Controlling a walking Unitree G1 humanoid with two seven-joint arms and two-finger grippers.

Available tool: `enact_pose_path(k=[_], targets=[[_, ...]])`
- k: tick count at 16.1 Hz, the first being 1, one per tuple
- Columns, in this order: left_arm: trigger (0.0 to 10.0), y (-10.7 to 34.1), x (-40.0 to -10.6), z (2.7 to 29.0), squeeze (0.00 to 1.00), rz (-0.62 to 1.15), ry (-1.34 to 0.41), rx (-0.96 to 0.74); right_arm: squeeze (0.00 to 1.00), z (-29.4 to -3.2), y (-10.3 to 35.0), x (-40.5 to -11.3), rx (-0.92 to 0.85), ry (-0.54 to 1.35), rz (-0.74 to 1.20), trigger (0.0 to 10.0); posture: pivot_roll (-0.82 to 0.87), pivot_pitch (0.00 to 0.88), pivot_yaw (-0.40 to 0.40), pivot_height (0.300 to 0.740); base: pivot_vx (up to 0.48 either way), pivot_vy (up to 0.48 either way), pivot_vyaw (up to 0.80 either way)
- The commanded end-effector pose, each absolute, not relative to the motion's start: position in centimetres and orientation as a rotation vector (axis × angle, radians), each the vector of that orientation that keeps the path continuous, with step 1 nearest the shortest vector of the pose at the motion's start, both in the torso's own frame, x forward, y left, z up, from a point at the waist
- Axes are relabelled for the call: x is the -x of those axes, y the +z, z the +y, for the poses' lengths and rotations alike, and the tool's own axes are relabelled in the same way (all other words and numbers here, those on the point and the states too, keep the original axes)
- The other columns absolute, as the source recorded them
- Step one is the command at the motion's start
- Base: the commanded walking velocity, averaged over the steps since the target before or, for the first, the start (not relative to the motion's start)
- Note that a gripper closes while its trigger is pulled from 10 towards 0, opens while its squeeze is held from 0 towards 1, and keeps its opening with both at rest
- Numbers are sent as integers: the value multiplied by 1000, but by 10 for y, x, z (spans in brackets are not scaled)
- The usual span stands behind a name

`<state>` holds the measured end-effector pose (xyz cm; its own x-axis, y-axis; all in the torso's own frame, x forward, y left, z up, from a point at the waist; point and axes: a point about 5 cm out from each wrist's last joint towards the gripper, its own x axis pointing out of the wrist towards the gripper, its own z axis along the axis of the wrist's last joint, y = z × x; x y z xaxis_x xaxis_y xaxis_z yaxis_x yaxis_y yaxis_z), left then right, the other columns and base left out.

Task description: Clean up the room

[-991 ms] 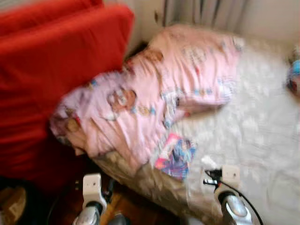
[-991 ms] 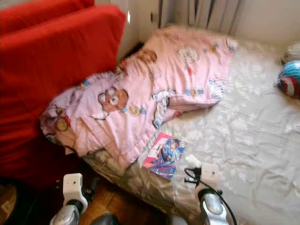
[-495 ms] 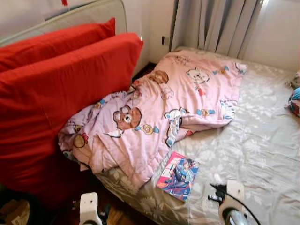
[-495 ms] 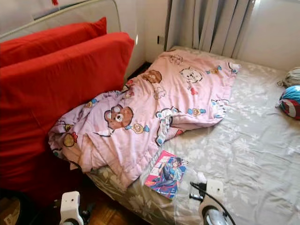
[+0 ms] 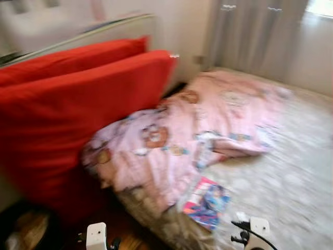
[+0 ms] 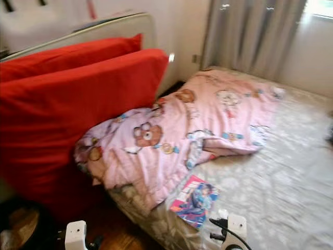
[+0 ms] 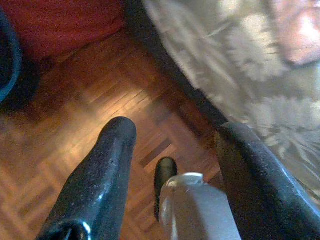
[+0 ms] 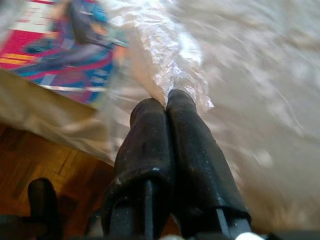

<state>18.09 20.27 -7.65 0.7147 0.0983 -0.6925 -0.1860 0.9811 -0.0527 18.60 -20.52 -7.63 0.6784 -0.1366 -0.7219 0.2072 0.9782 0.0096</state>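
Bed [image 6: 291, 172] edge: right gripper [image 8: 172, 107] pinches clear wrapper [image 8: 175, 60]; left gripper [image 7: 175, 145] spread above floor [image 7: 65, 125].

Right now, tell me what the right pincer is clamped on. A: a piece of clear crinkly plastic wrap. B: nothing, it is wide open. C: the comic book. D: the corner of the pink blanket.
A: in the right wrist view the right pincer has its fingers pressed together on a piece of clear plastic wrap, over the bedsheet and beside the comic book.
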Motion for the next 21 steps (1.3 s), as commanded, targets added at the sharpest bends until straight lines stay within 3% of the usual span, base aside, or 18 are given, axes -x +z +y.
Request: enact_pose_path(k=[1,10,18,21], targets=[[10000,-79,-177,205,0,778,165,117,0,-201,-74,-191,-93,-177,789,10000,-9,27,2,740,0,0,800],[10000,-75,-185,206,0,772,175,114,0,-199,-74,-195,-153,-223,796,10000,-1,133,7,740,0,0,59],[10000,-78,-181,207,0,792,175,113,0,-196,-77,-188,-110,-198,818,10000,4,159,12,740,0,0,0],[10000,-79,-177,208,0,804,175,113,0,-195,-78,-187,-117,-194,820,10000,5,162,13,740,0,182,533]])
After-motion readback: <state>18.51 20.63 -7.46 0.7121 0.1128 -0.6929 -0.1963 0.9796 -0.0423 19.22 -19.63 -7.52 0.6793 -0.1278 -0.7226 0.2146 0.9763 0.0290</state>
